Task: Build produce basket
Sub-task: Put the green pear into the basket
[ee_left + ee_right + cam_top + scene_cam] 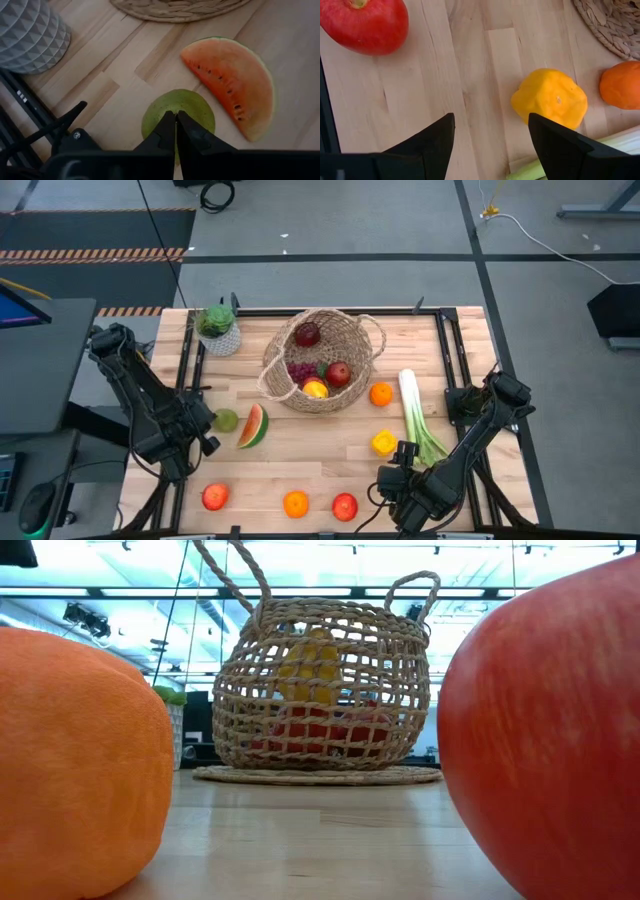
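Hovering over the round green pear (178,107), the left gripper (176,120) is seen with its dark fingers clenched together, nothing visibly grasped. The pear lies just beside the red watermelon slice (254,426), near the large tan woven wicker basket (322,360). The right gripper (491,131) is held released near the yellow bell pepper.

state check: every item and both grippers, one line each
basket: upright, holding apples, grapes, a lemon
left gripper: shut, over the pear, not gripping it
right gripper: open, empty, near the yellow fruit
watermelon slice: flat on the table
leek: lying on the table
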`<action>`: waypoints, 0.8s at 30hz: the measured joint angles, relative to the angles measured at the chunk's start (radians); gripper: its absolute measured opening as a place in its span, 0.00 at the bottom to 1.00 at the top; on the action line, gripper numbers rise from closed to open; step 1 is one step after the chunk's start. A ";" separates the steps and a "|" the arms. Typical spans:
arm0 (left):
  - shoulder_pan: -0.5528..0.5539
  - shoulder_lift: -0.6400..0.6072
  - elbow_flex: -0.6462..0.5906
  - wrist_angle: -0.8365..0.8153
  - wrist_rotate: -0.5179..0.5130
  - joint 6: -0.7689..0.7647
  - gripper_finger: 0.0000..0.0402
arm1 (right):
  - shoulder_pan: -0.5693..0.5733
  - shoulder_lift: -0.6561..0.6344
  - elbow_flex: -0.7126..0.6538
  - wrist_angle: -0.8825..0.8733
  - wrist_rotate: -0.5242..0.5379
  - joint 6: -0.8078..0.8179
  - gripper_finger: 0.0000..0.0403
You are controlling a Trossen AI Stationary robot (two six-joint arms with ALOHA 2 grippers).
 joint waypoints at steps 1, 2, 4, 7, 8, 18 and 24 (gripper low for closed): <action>0.000 0.000 0.012 0.000 -0.005 0.012 0.01 | 0.000 0.000 0.000 0.000 0.000 0.000 0.64; 0.000 0.000 0.027 -0.002 -0.017 0.028 0.01 | 0.000 0.000 0.000 0.000 0.000 0.000 0.64; 0.000 0.000 0.071 -0.008 -0.055 0.061 0.01 | 0.000 0.000 0.000 0.000 0.000 0.000 0.64; 0.000 -0.001 0.160 -0.006 -0.125 0.162 0.01 | -0.001 0.000 0.000 0.000 0.000 0.000 0.64; 0.001 -0.001 0.192 -0.012 -0.144 0.193 0.01 | -0.001 0.000 0.000 0.000 0.000 0.000 0.64; 0.060 -0.001 0.459 0.108 -0.205 0.597 0.01 | -0.001 0.000 0.000 0.000 0.000 -0.007 0.64; 0.139 -0.001 0.529 0.441 -0.206 1.062 0.01 | -0.004 0.000 0.000 0.000 0.000 -0.008 0.64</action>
